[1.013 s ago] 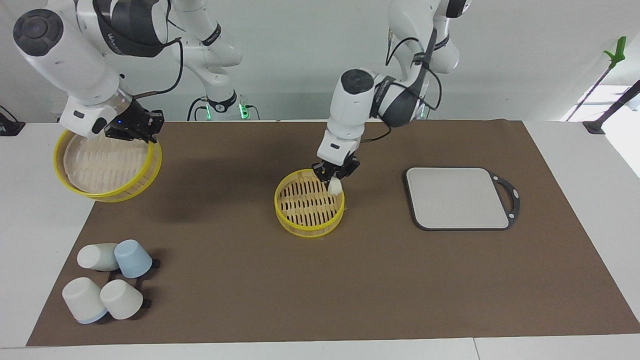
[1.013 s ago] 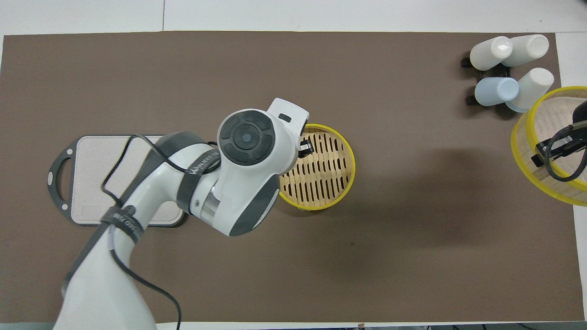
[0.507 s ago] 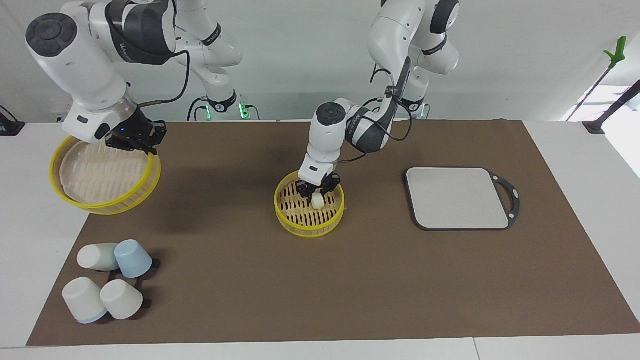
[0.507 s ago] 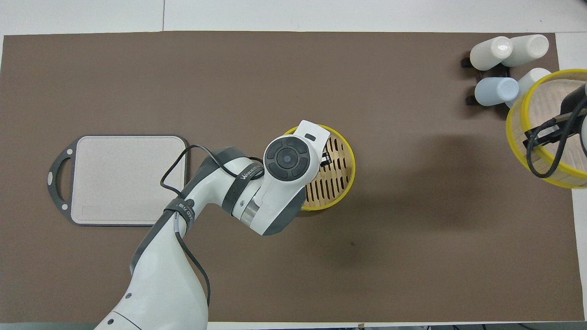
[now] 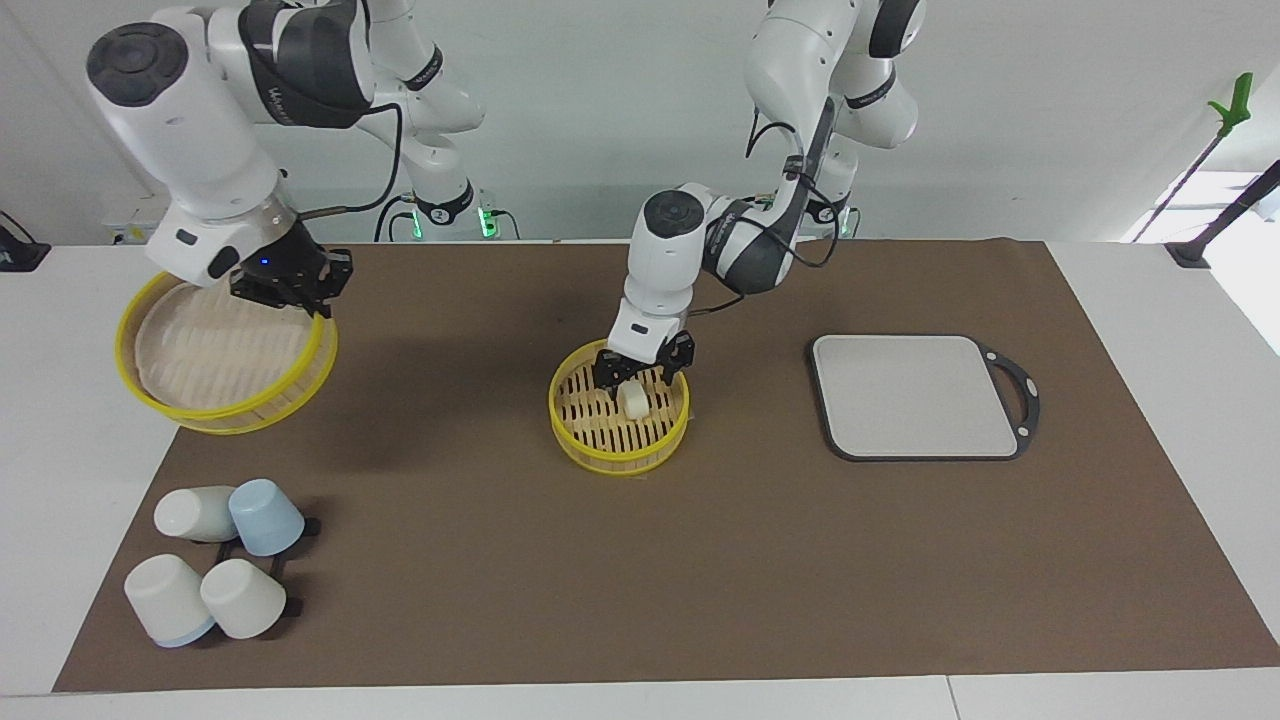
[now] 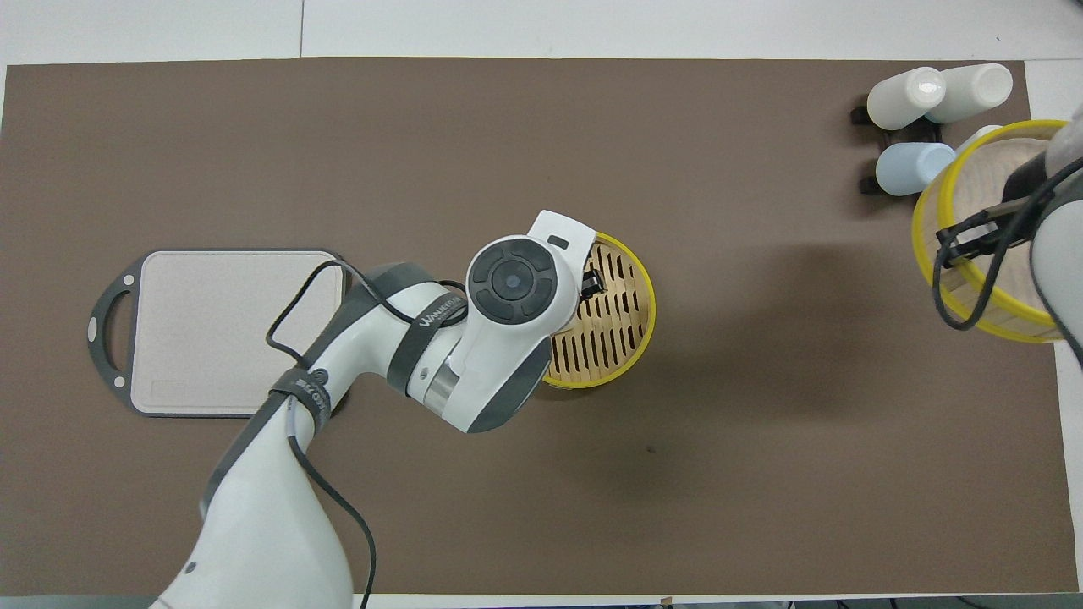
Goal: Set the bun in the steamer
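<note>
A white counter (image 5: 1150,480) under a plain pale wall carries a wide brown mat (image 5: 700,560), and everything here is placed from the round, low steamer basket with bright yellow rims and a tan slatted floor (image 5: 600,440), which sits at the middle of that mat.

From overhead, the left arm's wrist covers much of the basket, so the small cream-white rounded bun (image 5: 632,399) and most of the left hand (image 5: 640,377) are hidden there; only the facing view shows them. In it the bun lies inside the basket on the slatted floor, near its middle. The left hand hangs just over it with its fingers (image 5: 603,372) spread apart to either side of the bun and released from it.

Toward the right arm's end of the counter from the basket, the right hand (image 5: 285,285) is clenched on the rim of the matching yellow-rimmed lid with pale slats (image 5: 220,360), holding it tilted in the air over the mat's edge. Overhead, this lid is cut off by the frame edge and partly covers one of the cups.

A cluster of four white and pale-blue cups (image 5: 215,560) lies farther from the robots than the basket, at the same end as the lid. A grey square board with a black handle (image 5: 920,395) lies beside the basket toward the left arm's end.
</note>
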